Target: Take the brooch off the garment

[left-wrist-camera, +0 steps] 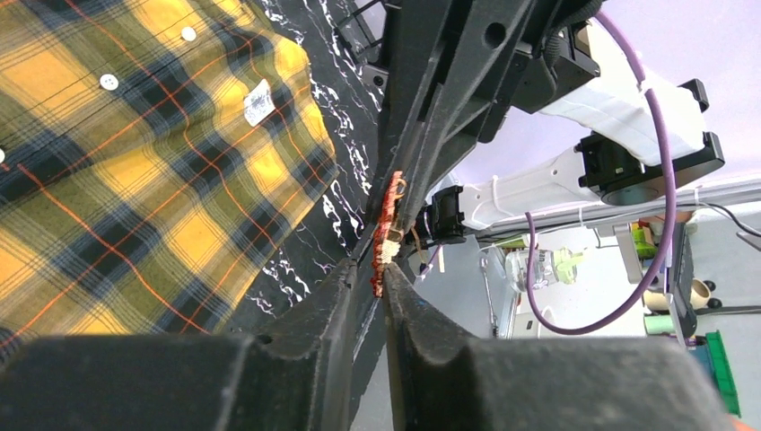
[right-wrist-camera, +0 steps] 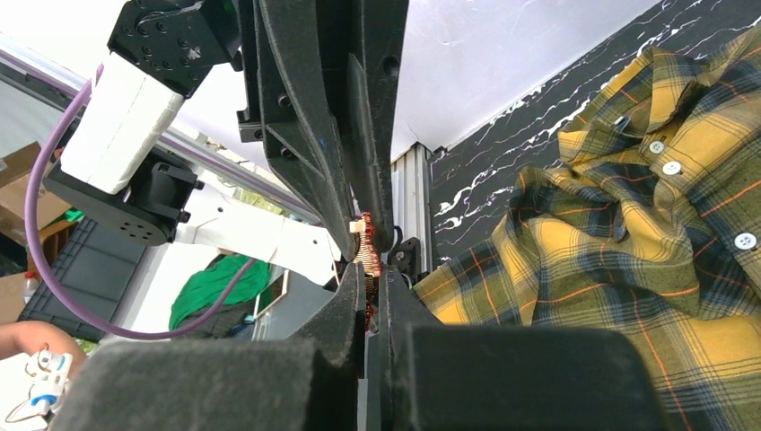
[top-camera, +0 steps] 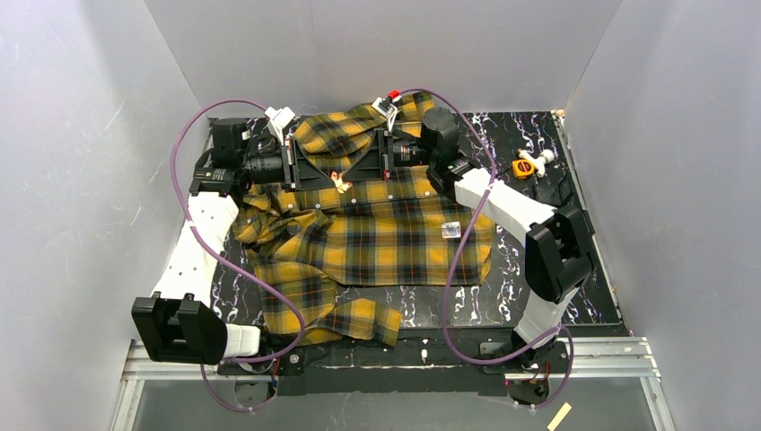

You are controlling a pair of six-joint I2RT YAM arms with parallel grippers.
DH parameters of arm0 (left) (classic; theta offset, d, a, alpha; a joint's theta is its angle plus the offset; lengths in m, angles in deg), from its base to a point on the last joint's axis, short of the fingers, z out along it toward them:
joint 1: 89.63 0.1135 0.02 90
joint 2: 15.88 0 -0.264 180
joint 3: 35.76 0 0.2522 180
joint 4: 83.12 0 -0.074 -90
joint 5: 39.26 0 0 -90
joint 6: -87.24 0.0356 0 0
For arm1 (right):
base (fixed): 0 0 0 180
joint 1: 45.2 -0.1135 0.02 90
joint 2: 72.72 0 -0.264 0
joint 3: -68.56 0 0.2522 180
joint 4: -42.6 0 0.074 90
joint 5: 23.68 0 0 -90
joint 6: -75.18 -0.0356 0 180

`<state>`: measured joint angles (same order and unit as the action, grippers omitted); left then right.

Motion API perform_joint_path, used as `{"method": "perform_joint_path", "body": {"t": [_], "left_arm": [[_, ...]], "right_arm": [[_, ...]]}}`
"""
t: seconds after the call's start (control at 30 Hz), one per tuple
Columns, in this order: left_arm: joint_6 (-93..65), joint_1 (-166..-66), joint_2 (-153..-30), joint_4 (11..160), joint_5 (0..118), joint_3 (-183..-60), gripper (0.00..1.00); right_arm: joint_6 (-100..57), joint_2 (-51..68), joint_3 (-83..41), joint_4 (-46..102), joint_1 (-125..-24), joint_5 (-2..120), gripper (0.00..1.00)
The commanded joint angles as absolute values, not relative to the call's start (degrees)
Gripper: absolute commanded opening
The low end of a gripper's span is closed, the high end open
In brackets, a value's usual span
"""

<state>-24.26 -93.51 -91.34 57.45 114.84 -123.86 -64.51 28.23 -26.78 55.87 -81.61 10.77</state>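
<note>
The yellow-and-black plaid garment (top-camera: 377, 238) lies spread on the black marbled table (top-camera: 574, 180). Both grippers meet tip to tip over its upper part. The brooch (top-camera: 340, 181) is a tiny cream piece with a red-orange edge, pinched between them. My left gripper (top-camera: 333, 178) is shut on it from the left, my right gripper (top-camera: 347, 178) from the right. In the left wrist view the brooch (left-wrist-camera: 388, 235) sits at my left gripper's (left-wrist-camera: 381, 269) tips with the garment (left-wrist-camera: 135, 162) to the left. In the right wrist view the brooch (right-wrist-camera: 366, 251) sticks out of my right gripper (right-wrist-camera: 368, 274), beside the garment (right-wrist-camera: 628, 242). No fabric shows around the brooch.
A small orange-and-white object (top-camera: 528, 165) lies at the back right of the table. The shirt's white label (top-camera: 450, 231) is at its right side. White walls (top-camera: 108, 135) enclose the table on three sides. Purple cables (top-camera: 462, 242) loop over the shirt.
</note>
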Motion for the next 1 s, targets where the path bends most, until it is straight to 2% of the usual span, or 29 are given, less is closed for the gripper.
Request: {"method": "perform_joint_path", "body": {"t": [0.0, 0.03, 0.07, 0.23, 0.27, 0.43, 0.6, 0.77, 0.87, 0.97], "left_arm": [[-24.40, -93.78, -91.16, 58.13, 116.98, -124.51, 0.07], [-24.57, -93.80, -91.12, 58.15, 117.09, -124.52, 0.01], [-24.89, -93.82, -91.13, 58.20, 117.10, -124.56, 0.00], [-27.06, -93.78, -91.15, 58.33, 117.59, -124.22, 0.00], [-27.18, -93.83, -91.03, 58.33, 117.59, -124.09, 0.00], [-27.11, -93.79, -91.03, 57.99, 117.88, -123.99, 0.00], [-27.11, -93.79, -91.34, 57.92, 118.82, -124.17, 0.00], [-26.85, -93.77, -91.27, 57.98, 121.18, -124.49, 0.00], [-26.76, -93.83, -91.03, 57.89, 122.30, -124.80, 0.00], [-27.44, -93.92, -91.31, 58.12, 123.59, -125.11, 0.00]], "right_arm": [[-64.16, 25.63, -26.92, 57.98, -81.85, 9.63, 0.01], [-63.98, 25.63, -27.10, 57.75, -81.84, 9.60, 0.01], [-63.48, 25.63, -27.39, 57.11, -81.84, 9.58, 0.04], [-58.49, 25.29, -29.30, 51.68, -81.58, 9.49, 0.48], [-58.28, 25.16, -29.43, 51.35, -81.45, 9.35, 0.55], [-56.18, 24.43, -29.85, 49.13, -80.71, 8.49, 0.73], [-54.47, 23.85, -29.59, 47.44, -80.71, 7.86, 0.77], [-53.29, 23.76, -30.24, 44.85, -77.22, 7.61, 0.74], [-48.85, 23.72, -31.43, 39.36, -74.78, 8.36, 0.67], [-37.14, 23.39, -32.60, 28.24, -74.97, 12.94, 0.60]]}}
